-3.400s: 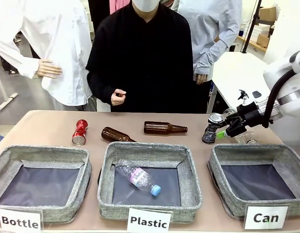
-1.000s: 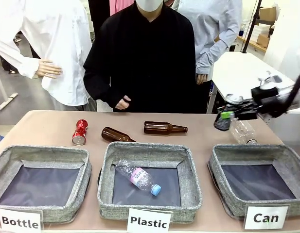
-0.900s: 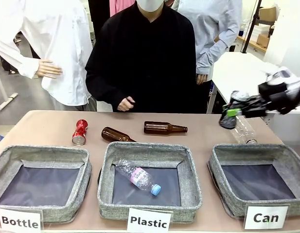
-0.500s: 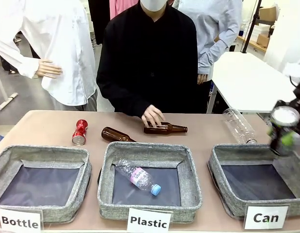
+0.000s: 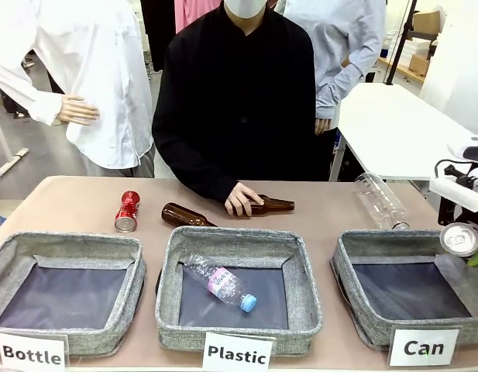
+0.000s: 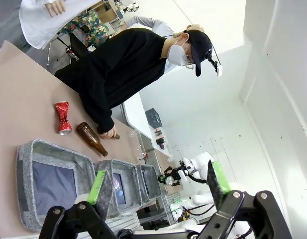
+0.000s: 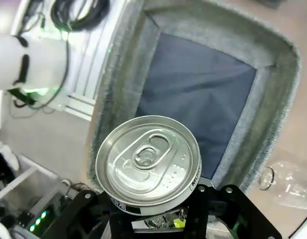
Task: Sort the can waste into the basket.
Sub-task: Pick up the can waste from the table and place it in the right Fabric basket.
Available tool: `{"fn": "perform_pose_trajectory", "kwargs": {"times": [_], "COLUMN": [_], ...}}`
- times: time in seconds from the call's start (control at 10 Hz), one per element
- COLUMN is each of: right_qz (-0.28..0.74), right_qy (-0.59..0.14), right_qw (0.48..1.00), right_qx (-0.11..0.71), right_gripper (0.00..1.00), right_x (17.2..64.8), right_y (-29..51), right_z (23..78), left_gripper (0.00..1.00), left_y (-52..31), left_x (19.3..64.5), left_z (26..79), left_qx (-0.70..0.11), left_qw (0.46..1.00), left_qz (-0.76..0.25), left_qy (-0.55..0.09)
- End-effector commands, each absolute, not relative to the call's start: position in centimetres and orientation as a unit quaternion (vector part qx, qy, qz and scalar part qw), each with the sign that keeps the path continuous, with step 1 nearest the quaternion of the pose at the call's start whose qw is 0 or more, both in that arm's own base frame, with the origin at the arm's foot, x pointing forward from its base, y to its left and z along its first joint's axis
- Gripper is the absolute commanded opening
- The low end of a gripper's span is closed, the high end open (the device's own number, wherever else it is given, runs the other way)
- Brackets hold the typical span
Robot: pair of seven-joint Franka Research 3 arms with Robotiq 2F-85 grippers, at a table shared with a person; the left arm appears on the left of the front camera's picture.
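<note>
Tan table (image 5: 324, 203), Can-labelled basket (image 5: 393, 239) at its 4 o'clock, and a drop that could miss.
My right pincer (image 5: 469, 252) is clamped on the dark can (image 5: 460, 238), which hangs over the basket's 3 o'clock rim rather than its liner. If I let go here, I judge it could glance off the wall and fall to the floor. My left pincer (image 6: 158, 180) is spread wide and empty. The red can (image 5: 127, 211) lies at the table's 10 o'clock, well apart.

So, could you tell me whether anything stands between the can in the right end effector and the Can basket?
Nothing visible does. The can is held in the right end effector above the right edge of the basket, whose liner is bare.
</note>
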State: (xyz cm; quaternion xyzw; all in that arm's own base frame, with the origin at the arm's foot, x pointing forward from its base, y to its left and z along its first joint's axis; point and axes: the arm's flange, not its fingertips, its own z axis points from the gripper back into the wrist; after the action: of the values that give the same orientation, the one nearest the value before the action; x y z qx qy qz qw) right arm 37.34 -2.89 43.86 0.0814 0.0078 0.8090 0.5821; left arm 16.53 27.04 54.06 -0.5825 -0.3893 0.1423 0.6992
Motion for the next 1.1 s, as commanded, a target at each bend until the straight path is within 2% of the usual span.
{"fn": "perform_pose_trajectory", "kwargs": {"times": [0.0,0.1,0.2,0.4,0.6,0.8,1.0], "right_qz": [0.799,0.799,0.787,0.76,0.706,0.608,0.447], "right_qy": [0.009,0.006,0.0,-0.015,-0.067,-0.16,-0.243], "right_qw": [0.596,0.595,0.611,0.643,0.69,0.734,0.76], "right_qx": [0.077,0.083,0.083,0.097,0.143,0.257,0.405], "right_gripper": [0.53,0.9,1.0,1.0,1.0,1.0,1.0], "right_x": [37.2,37.3,37.6,38.2,38.8,39.8,40.6], "right_y": [-2.8,-2.8,-2.9,-2.9,-3.3,-4.6,-6.1], "right_z": [43.4,43.4,43.4,43.5,44.0,44.5,44.7], "left_gripper": [1.0,1.0,1.0,1.0,1.0,1.0,1.0], "left_y": [27.1,27.1,27.1,27.1,27.1,27.1,27.0], "left_x": [16.7,16.7,16.7,16.7,16.7,16.7,16.5], "left_z": [54.1,54.1,54.1,54.1,54.1,54.1,54.0], "left_qx": [-0.581,-0.581,-0.581,-0.581,-0.581,-0.581,-0.583], "left_qw": [0.696,0.696,0.696,0.696,0.696,0.696,0.699], "left_qz": [0.141,0.141,0.141,0.141,0.141,0.141,0.142], "left_qy": [-0.398,-0.398,-0.398,-0.398,-0.398,-0.398,-0.389]}}
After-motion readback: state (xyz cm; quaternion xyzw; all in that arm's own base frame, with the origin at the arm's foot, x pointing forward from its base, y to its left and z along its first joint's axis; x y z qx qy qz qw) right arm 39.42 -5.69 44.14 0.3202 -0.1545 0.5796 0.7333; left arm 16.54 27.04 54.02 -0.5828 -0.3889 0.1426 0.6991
